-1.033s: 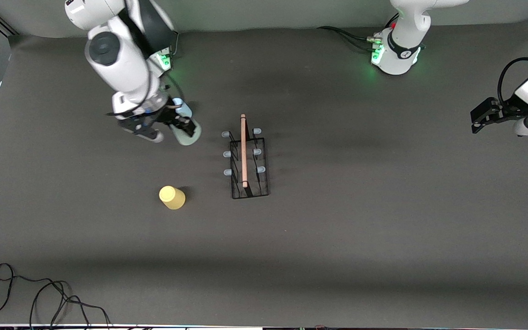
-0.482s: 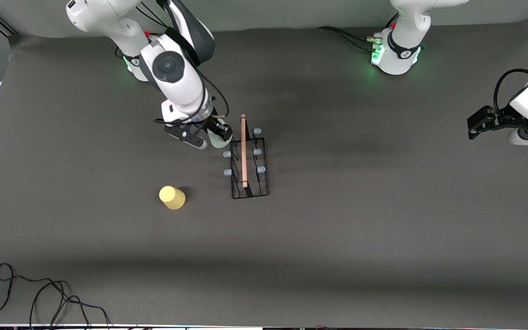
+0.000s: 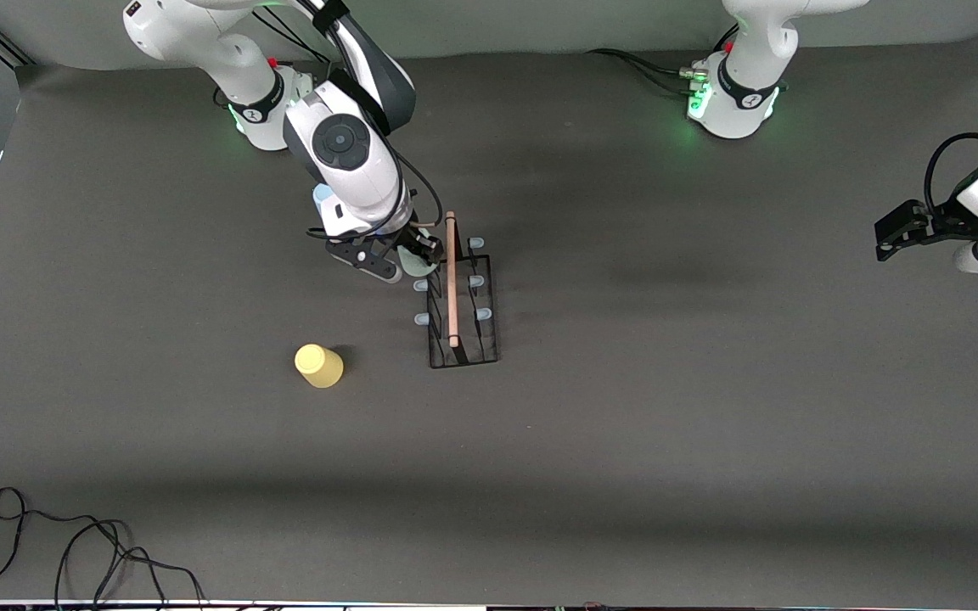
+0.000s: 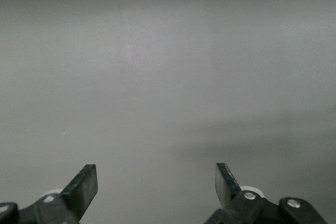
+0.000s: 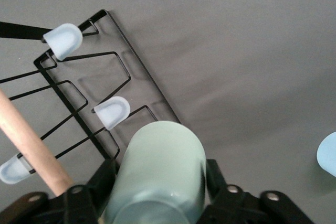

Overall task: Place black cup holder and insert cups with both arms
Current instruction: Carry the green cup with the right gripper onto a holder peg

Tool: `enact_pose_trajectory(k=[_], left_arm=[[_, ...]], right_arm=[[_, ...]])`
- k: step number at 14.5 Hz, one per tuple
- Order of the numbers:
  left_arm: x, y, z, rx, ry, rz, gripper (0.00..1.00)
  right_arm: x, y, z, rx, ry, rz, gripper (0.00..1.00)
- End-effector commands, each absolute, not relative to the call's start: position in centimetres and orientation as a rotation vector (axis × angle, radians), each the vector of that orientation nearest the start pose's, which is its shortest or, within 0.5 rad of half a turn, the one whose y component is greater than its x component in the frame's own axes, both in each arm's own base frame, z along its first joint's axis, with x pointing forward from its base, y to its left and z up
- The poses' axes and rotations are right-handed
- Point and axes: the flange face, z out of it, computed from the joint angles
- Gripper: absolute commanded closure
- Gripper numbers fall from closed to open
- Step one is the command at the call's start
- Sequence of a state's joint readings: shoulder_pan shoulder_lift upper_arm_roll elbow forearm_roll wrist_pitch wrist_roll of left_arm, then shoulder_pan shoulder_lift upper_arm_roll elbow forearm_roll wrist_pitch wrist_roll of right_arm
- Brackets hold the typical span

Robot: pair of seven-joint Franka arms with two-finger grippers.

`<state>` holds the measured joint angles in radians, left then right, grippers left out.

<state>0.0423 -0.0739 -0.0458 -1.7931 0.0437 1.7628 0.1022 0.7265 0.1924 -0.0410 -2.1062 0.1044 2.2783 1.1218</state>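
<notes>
A loose black cable lies on the dark worktop at the edge nearest the front camera, toward the right arm's end. Farther in, the yellow cup sits alone on the worktop, well apart from everything else.

Just farther than it and nearer the middle stands the black cup holder, a wire rack with its long side running away from the camera. Its wooden handle lies along the top, with pale blue pegs on both sides.

The right gripper is over the farthest corner of the holder, on the side toward the right arm's end. The pale grey-green cup sits tilted between its jaws, just beside the handle and the nearest pegs. Whether the right gripper clamps the cup or merely flanks it cannot be told, nor whether the cup sits on a peg.

The light blue cup peeks out by the right arm, farther from the camera than the holder.

The left arm waits at its own end of the table. The left gripper hangs over the worktop's edge there with its jaws wide apart, holding nothing.
</notes>
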Motion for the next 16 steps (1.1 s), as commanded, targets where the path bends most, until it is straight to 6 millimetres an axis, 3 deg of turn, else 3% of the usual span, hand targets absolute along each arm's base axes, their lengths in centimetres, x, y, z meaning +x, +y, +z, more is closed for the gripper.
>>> enact_pose_trajectory(k=[1,5,10,13,16], left_arm=[[55.0,-0.3,57.6,-3.093,0.181,-0.071,0.0],[55.6,-0.4,58.0,-3.114,0.17,-0.08,0.0],[56.0,-0.4,58.2,-3.123,0.14,-0.052,0.0],[56.1,-0.6,58.3,-3.124,0.113,-0.059,0.0],[56.1,-0.6,58.1,-3.122,0.121,-0.05,0.0]], right_arm=[[44.4,36.7,33.0,-2.995,0.819,0.083,0.0],[44.8,35.7,35.1,-2.996,0.782,0.063,0.0],[49.7,27.8,39.8,-3.11,0.584,0.09,0.0],[52.6,22.8,39.3,-3.132,0.48,0.079,0.0],[55.8,17.8,36.7,-3.153,0.4,0.001,0.0]])
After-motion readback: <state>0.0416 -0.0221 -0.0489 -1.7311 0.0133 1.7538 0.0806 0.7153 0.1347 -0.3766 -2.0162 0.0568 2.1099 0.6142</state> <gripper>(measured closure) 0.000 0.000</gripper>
